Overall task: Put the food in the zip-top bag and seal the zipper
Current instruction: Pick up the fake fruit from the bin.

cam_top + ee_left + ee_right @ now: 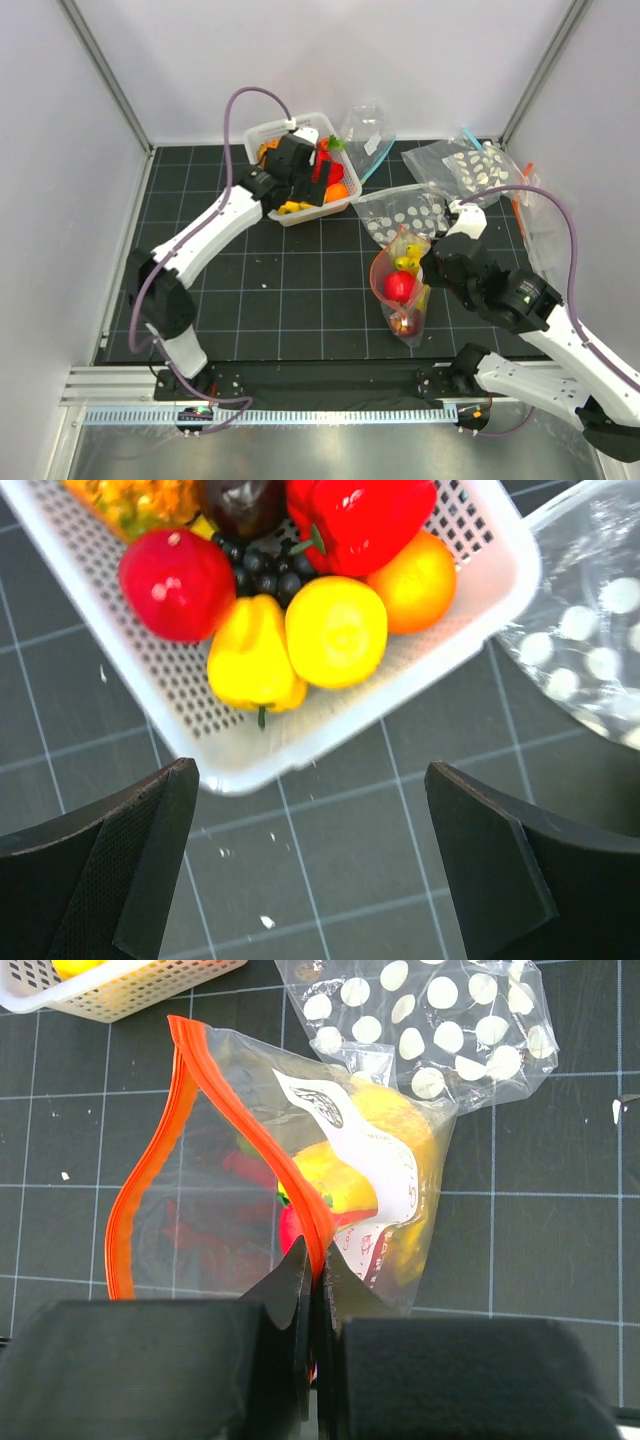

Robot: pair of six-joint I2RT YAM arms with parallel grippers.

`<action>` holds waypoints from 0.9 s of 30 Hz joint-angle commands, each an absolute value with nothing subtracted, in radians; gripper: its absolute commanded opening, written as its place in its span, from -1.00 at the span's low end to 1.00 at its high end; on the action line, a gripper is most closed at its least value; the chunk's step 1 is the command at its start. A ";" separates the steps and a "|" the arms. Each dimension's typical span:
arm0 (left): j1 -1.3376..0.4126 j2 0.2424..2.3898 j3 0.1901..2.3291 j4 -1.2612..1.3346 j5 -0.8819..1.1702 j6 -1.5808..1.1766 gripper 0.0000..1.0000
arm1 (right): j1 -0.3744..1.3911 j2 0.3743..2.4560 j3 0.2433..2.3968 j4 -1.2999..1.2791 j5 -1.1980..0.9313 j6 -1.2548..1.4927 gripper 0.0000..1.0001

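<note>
The zip-top bag [402,283] stands on the mat, mouth gaping, with a red fruit [399,287] and yellow fruits inside. In the right wrist view the bag [400,1190] shows its white label and its orange-red zipper [255,1125]. My right gripper [318,1260] is shut on the zipper strip; it also shows in the top view [437,268]. My left gripper [310,865] is open and empty above the mat, just in front of the white basket [300,742], which holds a red fruit [175,582], yellow fruits [335,630], an orange one and a dark maroon one [243,502].
Clear bags dotted with white discs [405,212] lie behind the zip-top bag. A clear bag with a blue strip [368,135] lies at the back. The white basket [285,130] stands at the back centre. White walls close in both sides.
</note>
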State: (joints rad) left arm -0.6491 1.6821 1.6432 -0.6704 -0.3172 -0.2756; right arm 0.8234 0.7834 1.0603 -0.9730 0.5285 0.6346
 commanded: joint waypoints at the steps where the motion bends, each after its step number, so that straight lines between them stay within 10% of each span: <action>1: -0.634 1.770 1.741 -0.601 -0.322 -0.172 1.00 | 0.824 0.775 1.055 -0.931 0.543 0.638 -0.98; 20: -0.588 2.241 2.069 -0.655 -0.330 -0.129 1.00 | 0.822 0.798 1.034 -0.908 0.531 0.620 -0.99; 27: -0.584 2.261 2.088 -0.684 -0.296 -0.155 0.58 | 0.824 0.804 1.025 -0.894 0.523 0.623 -0.99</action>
